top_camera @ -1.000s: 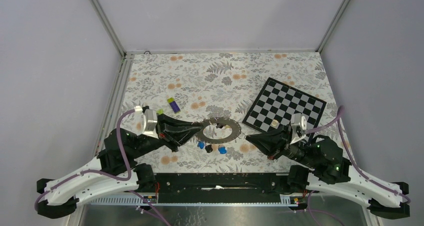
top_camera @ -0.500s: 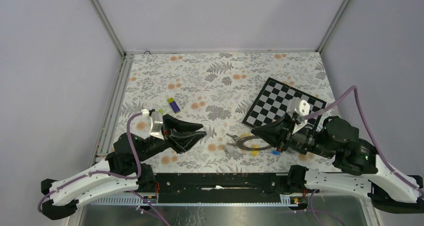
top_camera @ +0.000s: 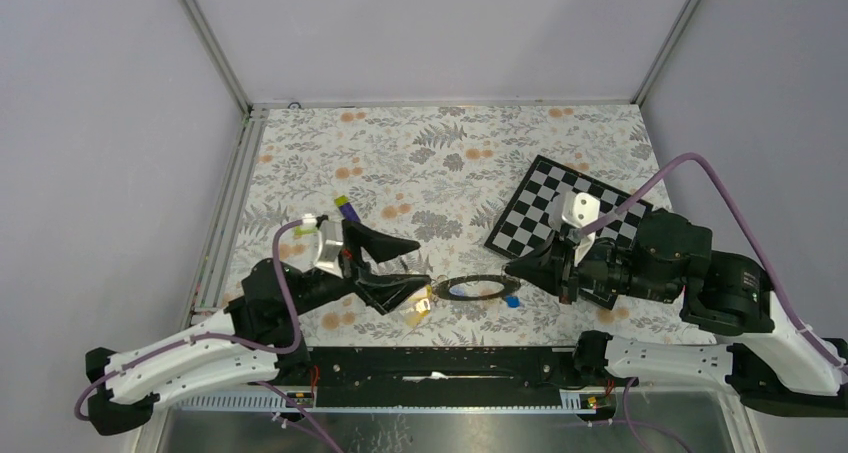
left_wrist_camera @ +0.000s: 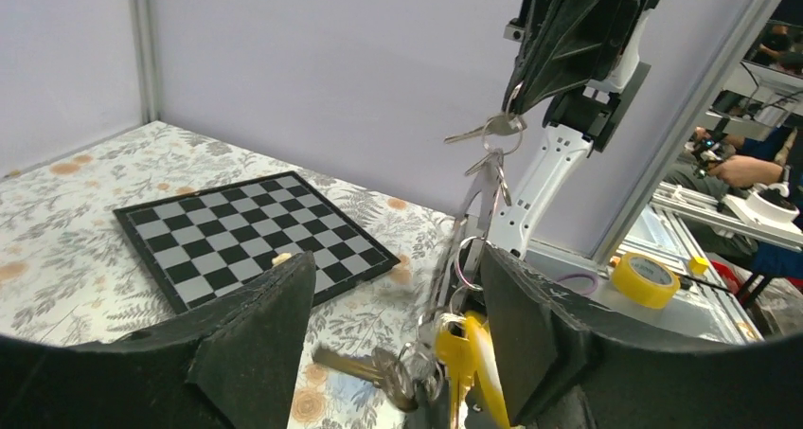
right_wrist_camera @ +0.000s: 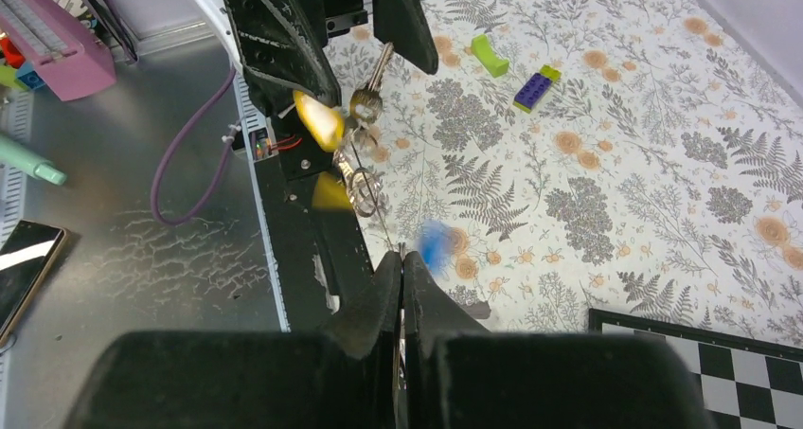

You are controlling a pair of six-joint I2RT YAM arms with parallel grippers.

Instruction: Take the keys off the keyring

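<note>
- The right gripper (right_wrist_camera: pixel 402 259) is pinched tight on the thin edge of the keyring (top_camera: pixel 441 289) and holds it off the table.
- From those fingers the flat grey ring reaches across toward the left arm. Its far end is just beside the lower finger of the left gripper (top_camera: pixel 421 265).
- A plain silver key (left_wrist_camera: pixel 485 126) hangs close under the right gripper.
- A blue-headed key (top_camera: pixel 512 300), blurred, sits just below the ring at that same end.
- A yellow-headed key (left_wrist_camera: pixel 469 353) and a bunch of silver keys (left_wrist_camera: pixel 374 367) dangle at the end nearer the left arm.
- The left gripper stands wide, fingers well apart and clamping nothing. In its wrist view the yellow and silver bunch hangs in the gap between them.
- Below lies the floral table cover (top_camera: pixel 450 163).
- A chessboard (top_camera: pixel 575 213) lies beyond the right gripper.
- A purple-and-green block (top_camera: pixel 347 209) lies beyond the left gripper, with a green piece (right_wrist_camera: pixel 490 54) near it.
</note>
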